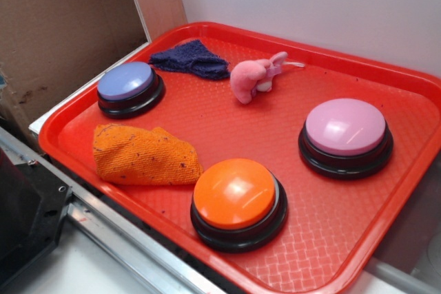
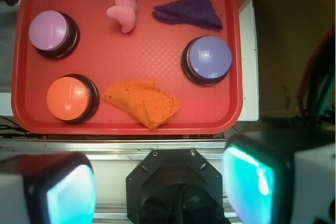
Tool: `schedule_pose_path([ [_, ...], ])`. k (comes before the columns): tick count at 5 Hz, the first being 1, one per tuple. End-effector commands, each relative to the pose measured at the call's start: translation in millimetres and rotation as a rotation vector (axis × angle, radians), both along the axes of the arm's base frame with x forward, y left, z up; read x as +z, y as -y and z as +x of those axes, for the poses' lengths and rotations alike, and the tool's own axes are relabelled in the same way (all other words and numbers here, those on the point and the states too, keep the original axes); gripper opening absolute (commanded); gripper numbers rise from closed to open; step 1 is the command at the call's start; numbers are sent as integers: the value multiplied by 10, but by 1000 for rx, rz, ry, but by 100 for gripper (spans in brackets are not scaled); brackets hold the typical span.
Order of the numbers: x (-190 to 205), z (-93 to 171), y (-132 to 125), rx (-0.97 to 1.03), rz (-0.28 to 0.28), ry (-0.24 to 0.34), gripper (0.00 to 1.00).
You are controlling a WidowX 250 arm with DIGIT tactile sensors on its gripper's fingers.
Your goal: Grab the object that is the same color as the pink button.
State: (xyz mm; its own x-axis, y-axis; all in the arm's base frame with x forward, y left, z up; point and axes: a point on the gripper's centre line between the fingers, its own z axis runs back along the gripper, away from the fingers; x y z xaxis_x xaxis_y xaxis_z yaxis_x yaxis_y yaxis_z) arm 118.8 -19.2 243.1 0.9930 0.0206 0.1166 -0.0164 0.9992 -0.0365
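Note:
The object, a small pink plush toy (image 1: 253, 78) (image 2: 123, 10), lies at the back of the red tray (image 1: 207, 32) (image 2: 131, 124). The pink button (image 1: 345, 127) (image 2: 49, 30) with its pale pink dome on a black base stands on the same tray, apart from the toy. My gripper (image 2: 160, 190) is high above and short of the tray's front edge, open, with nothing between its teal pads (image 2: 71, 195). It does not show in the exterior view.
An orange button (image 1: 236, 193) (image 2: 67, 98), a lavender-blue button (image 1: 127, 82) (image 2: 209, 58), an orange knitted cloth (image 1: 141, 156) (image 2: 143, 102) and a dark blue knitted cloth (image 1: 191, 58) (image 2: 190, 11) share the tray. The black robot base (image 2: 176, 187) sits below my gripper. A cardboard wall (image 1: 62, 25) stands left.

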Motion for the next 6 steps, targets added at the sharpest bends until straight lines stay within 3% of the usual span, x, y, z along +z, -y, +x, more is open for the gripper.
schedule_pose_path([
  [1,0,0,0,0,0,0,100],
  [2,-3,384,-105,73,-32,-28,100],
  [4,-280,909,-325,79,-48,-60,100],
  [5,-392,1100,-332,65,-51,-97,100],
  [6,-392,1100,-332,65,-51,-97,100],
])
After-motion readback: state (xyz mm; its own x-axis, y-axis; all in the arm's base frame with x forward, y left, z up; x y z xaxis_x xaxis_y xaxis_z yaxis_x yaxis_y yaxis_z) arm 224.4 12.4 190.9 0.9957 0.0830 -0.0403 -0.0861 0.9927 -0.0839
